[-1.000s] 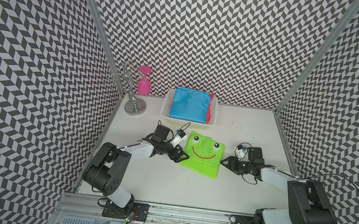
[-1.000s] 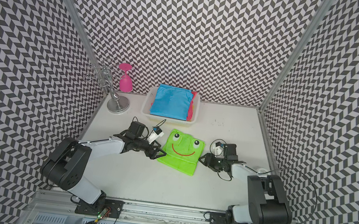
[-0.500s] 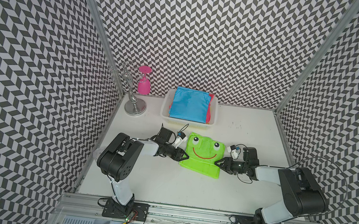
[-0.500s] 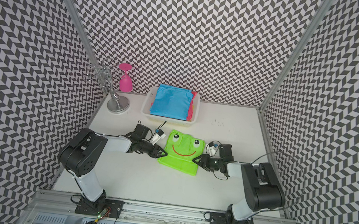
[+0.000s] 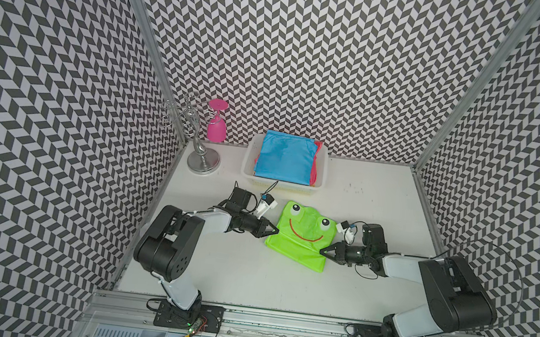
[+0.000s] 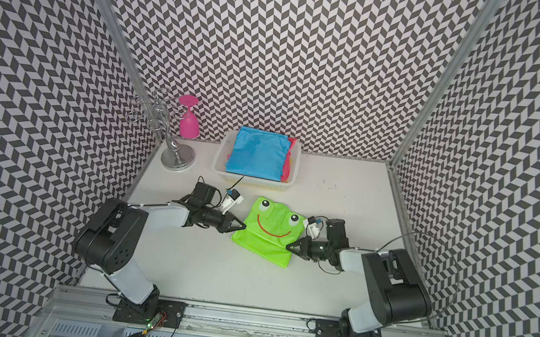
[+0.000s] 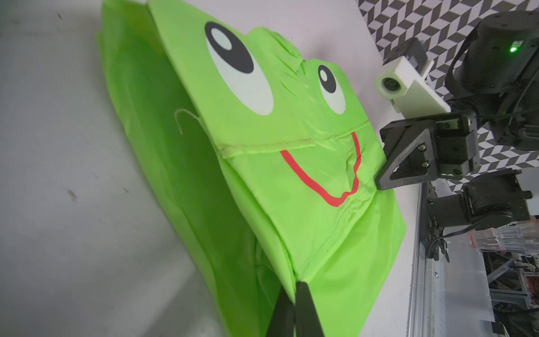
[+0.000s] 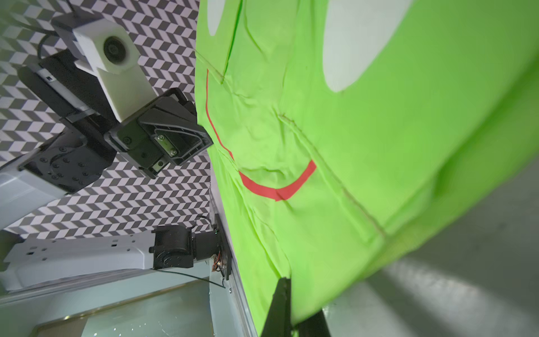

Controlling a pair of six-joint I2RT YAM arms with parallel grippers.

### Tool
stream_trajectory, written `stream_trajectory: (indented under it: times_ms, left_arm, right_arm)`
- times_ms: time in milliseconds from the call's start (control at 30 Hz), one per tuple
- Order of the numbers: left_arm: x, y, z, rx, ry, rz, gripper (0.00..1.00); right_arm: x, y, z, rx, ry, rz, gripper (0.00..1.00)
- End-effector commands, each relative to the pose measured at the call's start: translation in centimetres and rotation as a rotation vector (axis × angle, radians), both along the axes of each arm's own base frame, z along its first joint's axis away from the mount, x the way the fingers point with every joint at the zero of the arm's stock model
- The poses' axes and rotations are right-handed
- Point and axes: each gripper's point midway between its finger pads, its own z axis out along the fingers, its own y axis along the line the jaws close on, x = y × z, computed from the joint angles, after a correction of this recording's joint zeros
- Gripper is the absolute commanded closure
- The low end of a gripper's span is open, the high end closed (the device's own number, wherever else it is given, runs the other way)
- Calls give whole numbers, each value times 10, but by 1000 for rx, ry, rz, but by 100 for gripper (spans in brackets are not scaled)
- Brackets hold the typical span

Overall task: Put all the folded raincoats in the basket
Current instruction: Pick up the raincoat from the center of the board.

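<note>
The folded raincoat [image 5: 302, 238] [image 6: 267, 232] is bright green with a frog face and lies on the white table in both top views. My left gripper [image 5: 275, 230] [image 6: 243, 225] is shut on its left edge, and the left wrist view shows cloth pinched between the black fingers [image 7: 294, 291]. At the opposite edge my right gripper [image 5: 322, 252] [image 6: 288, 247] is shut on the cloth, with the green fabric [image 8: 350, 175] pinched in its jaws. The white basket [image 5: 250, 160] [image 6: 221, 156] stands behind the raincoat by the back wall, with a blue folded raincoat [image 5: 285, 157] on top of its stack.
A chrome stand [image 5: 202, 154] and a pink cup [image 5: 216, 126] are at the back left, beside the basket. Patterned walls enclose the table on three sides. Bare tabletop [image 5: 381, 190] lies to the right of the basket.
Both grippers have closed in from the sides and shut on the green raincoat's opposite edges. The raincoat has shifted and turned slightly.
</note>
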Motion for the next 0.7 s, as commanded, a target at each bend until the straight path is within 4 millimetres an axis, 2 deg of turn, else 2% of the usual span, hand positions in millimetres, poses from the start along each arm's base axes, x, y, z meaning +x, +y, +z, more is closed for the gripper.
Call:
stream_trajectory:
  times_ms: [0,133,233,333,533,667]
  left_arm:
    - [0,9,41,-35,-142,-15,100]
    - [8,23,73,-60,-167,9,100]
    - [11,28,99,-58,-249,8,100]
    - [23,33,124,-58,-314,28,100]
    - [67,46,187,-49,-513,127,100]
    - [99,59,211,-29,-623,204,100]
  right_arm:
    - [12,17,52,90,-174,33,100]
    - [20,23,94,155,-269,7,100]
    - [26,26,124,175,-349,-1,100]
    - [40,27,152,163,-449,-20,100]
    - [89,31,189,80,-599,-83,100]
    - [132,40,205,53,-655,-107,100]
